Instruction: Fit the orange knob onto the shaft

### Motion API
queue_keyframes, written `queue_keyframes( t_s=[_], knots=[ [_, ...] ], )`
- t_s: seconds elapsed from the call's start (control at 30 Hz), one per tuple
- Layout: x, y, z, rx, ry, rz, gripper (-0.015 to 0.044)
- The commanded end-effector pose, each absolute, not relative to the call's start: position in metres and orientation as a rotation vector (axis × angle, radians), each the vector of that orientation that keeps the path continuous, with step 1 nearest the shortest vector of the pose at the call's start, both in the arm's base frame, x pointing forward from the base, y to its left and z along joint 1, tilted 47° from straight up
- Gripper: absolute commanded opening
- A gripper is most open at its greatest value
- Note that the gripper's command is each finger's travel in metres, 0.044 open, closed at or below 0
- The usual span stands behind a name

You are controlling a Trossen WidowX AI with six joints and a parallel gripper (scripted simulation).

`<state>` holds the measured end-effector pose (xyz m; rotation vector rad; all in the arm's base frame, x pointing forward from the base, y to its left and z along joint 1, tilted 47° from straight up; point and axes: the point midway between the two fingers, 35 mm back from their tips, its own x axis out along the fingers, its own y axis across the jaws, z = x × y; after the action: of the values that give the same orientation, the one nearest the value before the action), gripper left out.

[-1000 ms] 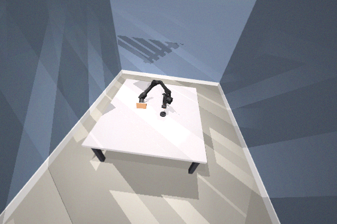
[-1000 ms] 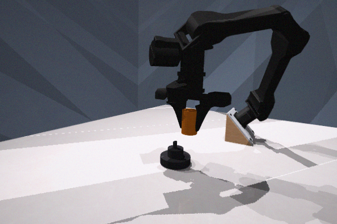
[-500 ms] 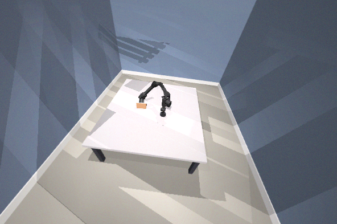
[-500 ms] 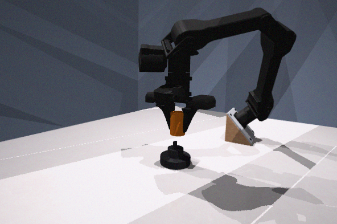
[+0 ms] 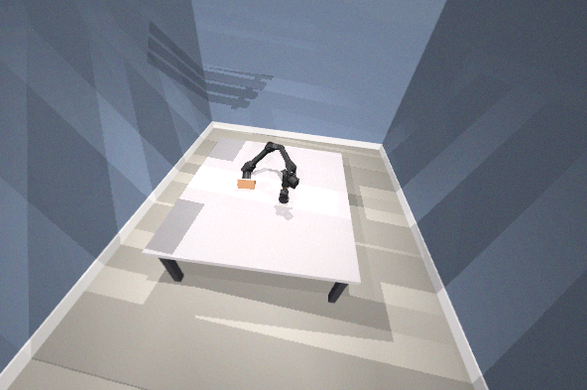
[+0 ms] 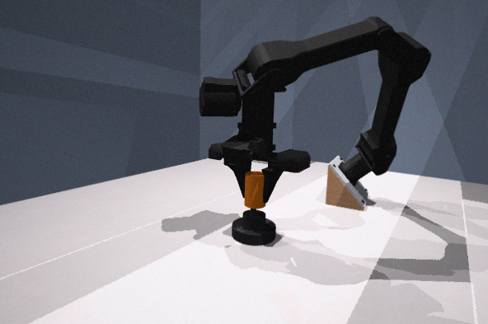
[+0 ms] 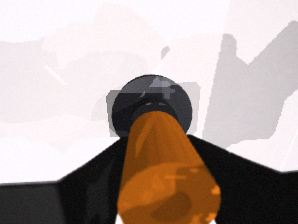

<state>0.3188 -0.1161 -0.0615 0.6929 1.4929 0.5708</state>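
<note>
Two jaws stand partway open, pressed on the sides of the orange knob (image 6: pixel 254 190) (image 7: pixel 162 165), which our gripper (image 6: pixel 253 194) holds upright over the round pedestal (image 6: pixel 254 231) (image 7: pixel 120 112). We judge that this side grip leaves the knob's lower end free to go down over the shaft (image 6: pixel 253 209), and lets a turn of the wrist turn the knob with it.

A little of the dark shaft shows between the knob's underside and the pedestal's raised middle. The knob seems to be at the shaft's tip, though from these views we cannot quite tell whether it touches or has just begun to go on. It is plainly not seated. With the flat side out of sight, we would press lightly and turn slowly until the knob drops, then push it home and let go; pressing hard while misaligned could tilt it in the fingers.

Farther out, the black arm (image 5: pixel 260 156) (image 6: pixel 338 42) arches back to its foot on a sloped, wood-coloured wedge (image 5: pixel 246 184) (image 6: pixel 343 193), well apart from the pedestal, presumably so the gripper can point straight down here. All of it stands on a white table (image 5: pixel 268 242) (image 6: pixel 124 271) with dark legs, crossed by pale shadows. Around it are a beige floor (image 5: pixel 198 346) and blue-grey walls (image 5: pixel 317 24) (image 6: pixel 99 40) with white skirting.
</note>
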Motion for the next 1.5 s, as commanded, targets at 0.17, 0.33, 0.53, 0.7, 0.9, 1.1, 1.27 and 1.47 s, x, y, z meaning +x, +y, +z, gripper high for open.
queue_keyframes(
  t_s=[0.17,0.33,0.53,0.7,0.9,1.1,1.27,1.47],
  knots=[
    [0.3193,-0.1205,-0.0609,0.697,1.484,0.57,0.0],
    [0.3206,-0.1209,-0.0604,0.697,1.484,0.57,0.0],
    [0.3219,-0.12,-0.0602,0.697,1.484,0.57,0.0],
    [0.3212,-0.1183,-0.0604,0.697,1.484,0.571,0.0],
    [0.3201,-0.1177,-0.0604,0.697,1.484,0.571,0.0],
    [0.3182,-0.1177,-0.0597,0.697,1.484,0.57,0.0],
    [0.3183,-0.1148,-0.0625,0.697,1.484,0.571,0.0],
    [0.3181,-0.1147,-0.0621,0.697,1.484,0.571,0.0]
  ],
)
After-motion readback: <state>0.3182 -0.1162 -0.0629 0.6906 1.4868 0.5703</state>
